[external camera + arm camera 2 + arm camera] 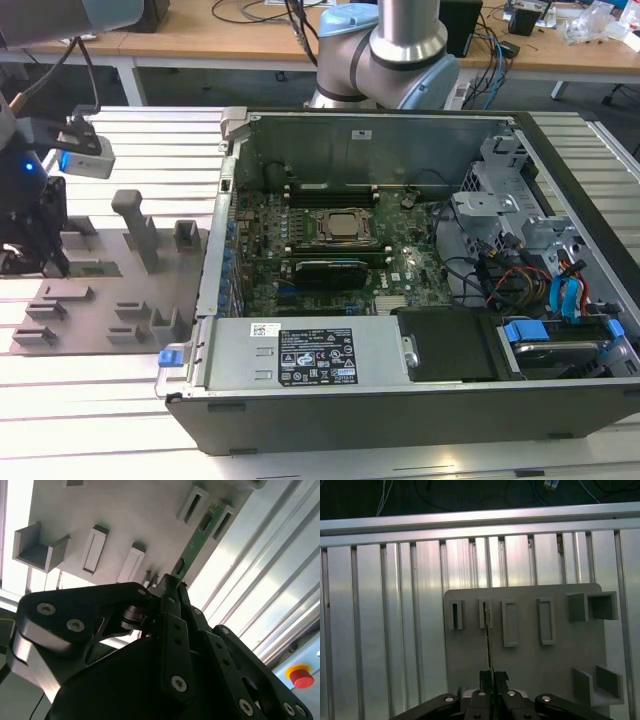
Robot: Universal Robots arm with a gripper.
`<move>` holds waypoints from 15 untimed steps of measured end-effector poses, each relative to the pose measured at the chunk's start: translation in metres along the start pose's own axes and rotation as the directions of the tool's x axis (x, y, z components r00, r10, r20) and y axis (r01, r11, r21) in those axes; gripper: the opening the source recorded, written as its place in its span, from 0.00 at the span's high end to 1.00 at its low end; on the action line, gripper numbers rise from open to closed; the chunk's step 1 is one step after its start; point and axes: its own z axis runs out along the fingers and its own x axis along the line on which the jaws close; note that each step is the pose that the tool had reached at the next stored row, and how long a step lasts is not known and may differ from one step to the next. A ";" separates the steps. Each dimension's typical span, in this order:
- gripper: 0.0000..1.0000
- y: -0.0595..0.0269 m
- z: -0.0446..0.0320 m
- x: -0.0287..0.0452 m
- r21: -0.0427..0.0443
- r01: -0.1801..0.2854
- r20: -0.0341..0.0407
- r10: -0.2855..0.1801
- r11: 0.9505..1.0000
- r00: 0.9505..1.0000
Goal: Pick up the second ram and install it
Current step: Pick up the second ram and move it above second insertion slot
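Second ram (197, 537) is the smallest item, so biggest first: in the exterior view the open PC case (400, 425) sits well apart from the gripper (40, 262), which hangs over the grey holder plate (100, 325) w/ its slotted blocks (135, 235). The second wrist view gives the stick's green face, near end clamped btwn the closed fingers (172, 625), far end reaching out ahead of them among the blocks at the plate's edge. The first wrist view shows it edge-on instead, a thin line from the fingertips to one slotted block.
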 end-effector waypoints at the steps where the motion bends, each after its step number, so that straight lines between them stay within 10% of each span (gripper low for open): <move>1: 0.86 0.0001 -0.0022 0.0000 0.000 0.000 0.000 0.000 1.000 1.000; 15: 0.86 0.0016 -0.0385 0.0000 0.000 0.000 0.000 0.000 1.000 1.000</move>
